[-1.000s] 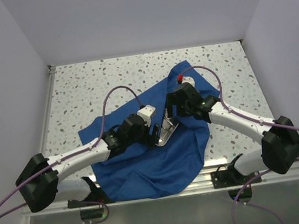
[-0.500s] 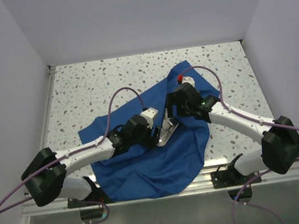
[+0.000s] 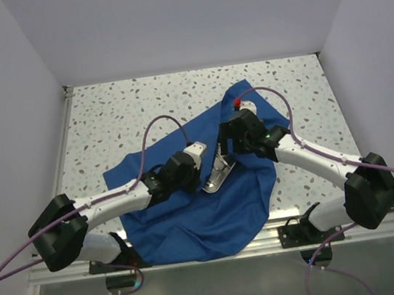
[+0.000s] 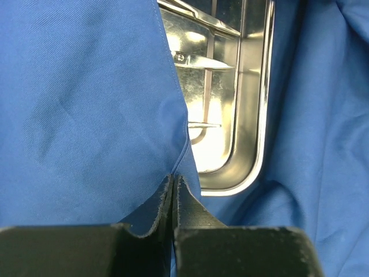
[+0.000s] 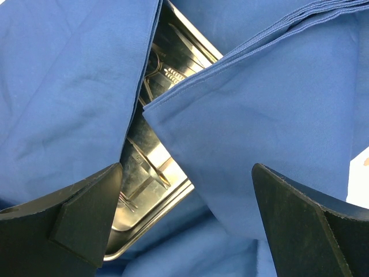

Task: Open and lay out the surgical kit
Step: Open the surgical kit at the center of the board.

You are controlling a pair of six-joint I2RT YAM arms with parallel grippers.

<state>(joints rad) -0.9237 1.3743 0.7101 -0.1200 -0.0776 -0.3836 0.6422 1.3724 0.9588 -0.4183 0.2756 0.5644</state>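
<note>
While the left gripper (image 4: pixel 174 190) is pinching the folded edge of the blue cloth (image 4: pixel 86 104) with its fingers closed tight on it, the right gripper (image 5: pixel 187 167) is hanging wide open and empty just above the other flap. The steel tray (image 4: pixel 253 115) is sitting in the middle of the cloth, on the speckled table (image 3: pixel 119 114), and is partly showing between the two flaps. Slim silver tools (image 4: pixel 204 63) are lying inside it.

The step in hand appears to be drawing the left flap off the tray. The bite on the cloth is looking thin, right at the hem, so a slow pull is making more sense than a quick one. Lifting the flap a little and carrying it left and away should be sparing the tray a drag. If the tray is starting to slide or tip, the tools could be spilling out. The right gripper is standing well placed for taking the right flap.
</note>
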